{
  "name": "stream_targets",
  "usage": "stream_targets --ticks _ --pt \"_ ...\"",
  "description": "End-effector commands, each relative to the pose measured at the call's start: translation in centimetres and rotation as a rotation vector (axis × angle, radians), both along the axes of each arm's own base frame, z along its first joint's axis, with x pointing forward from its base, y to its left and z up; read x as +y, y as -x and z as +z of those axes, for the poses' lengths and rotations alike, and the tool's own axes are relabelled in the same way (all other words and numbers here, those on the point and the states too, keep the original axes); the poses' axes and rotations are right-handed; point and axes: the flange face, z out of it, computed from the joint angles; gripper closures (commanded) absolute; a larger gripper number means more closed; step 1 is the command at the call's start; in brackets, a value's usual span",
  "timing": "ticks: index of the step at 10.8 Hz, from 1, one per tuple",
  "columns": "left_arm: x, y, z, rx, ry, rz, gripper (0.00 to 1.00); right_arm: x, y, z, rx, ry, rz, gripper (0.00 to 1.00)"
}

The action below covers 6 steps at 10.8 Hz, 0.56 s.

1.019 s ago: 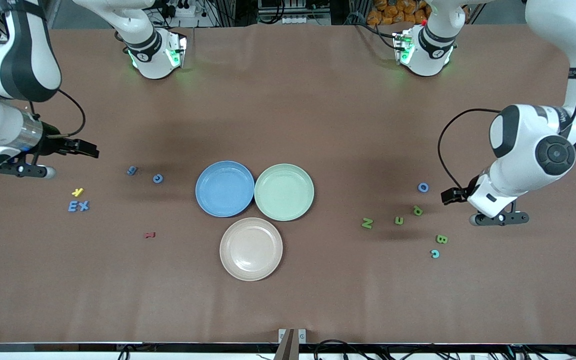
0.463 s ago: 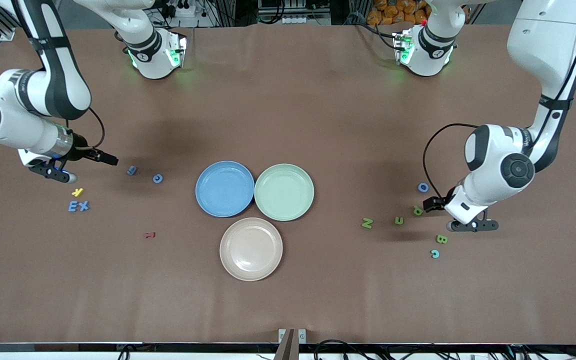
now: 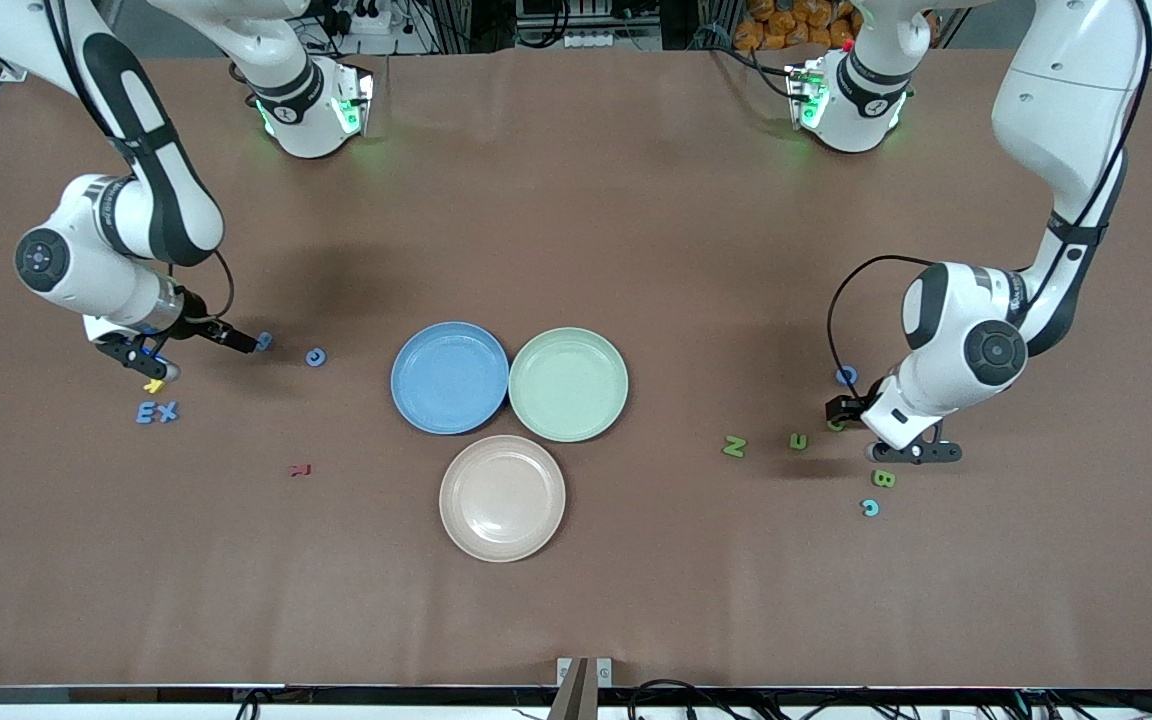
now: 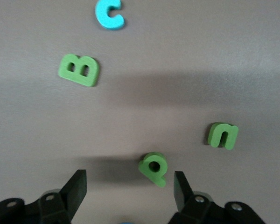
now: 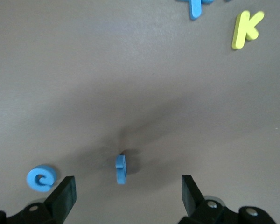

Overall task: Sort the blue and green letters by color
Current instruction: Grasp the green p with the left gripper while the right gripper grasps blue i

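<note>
Green P lies between left gripper's spread jaws.

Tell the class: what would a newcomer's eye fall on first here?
Three plates, blue, green and beige, cluster mid-table. The left gripper hangs open over a green letter toward its end; the right gripper hangs open over a blue letter toward the other.

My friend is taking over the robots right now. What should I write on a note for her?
Left end effector: open, low over the green letter P, nothing held.
Right end effector: open, low over a blue letter standing on edge, nothing held.
Blue plate and green plate: no letters in them.
Done: nothing sorted.
Left: every blue letter to the blue plate, every green one to the green plate.
</note>
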Motion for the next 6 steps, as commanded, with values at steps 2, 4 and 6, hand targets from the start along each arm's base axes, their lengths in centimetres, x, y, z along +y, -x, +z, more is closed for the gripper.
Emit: stream_targets --ticks 2,4,6 --pt "-1.1 0.2 -1.5 0.000 -0.009 -0.013 0.21 0.9 0.8 -2.3 0.001 0.005 -0.055 0.00" --pt "-1.3 0.2 -1.7 0.000 -0.008 -0.018 0.25 1.4 1.0 -4.2 0.011 0.010 -0.058 0.00" --pt "-1.3 0.2 -2.0 0.005 -0.007 -0.018 0.28 1.5 1.2 -6.0 0.013 0.014 -0.056 0.00"
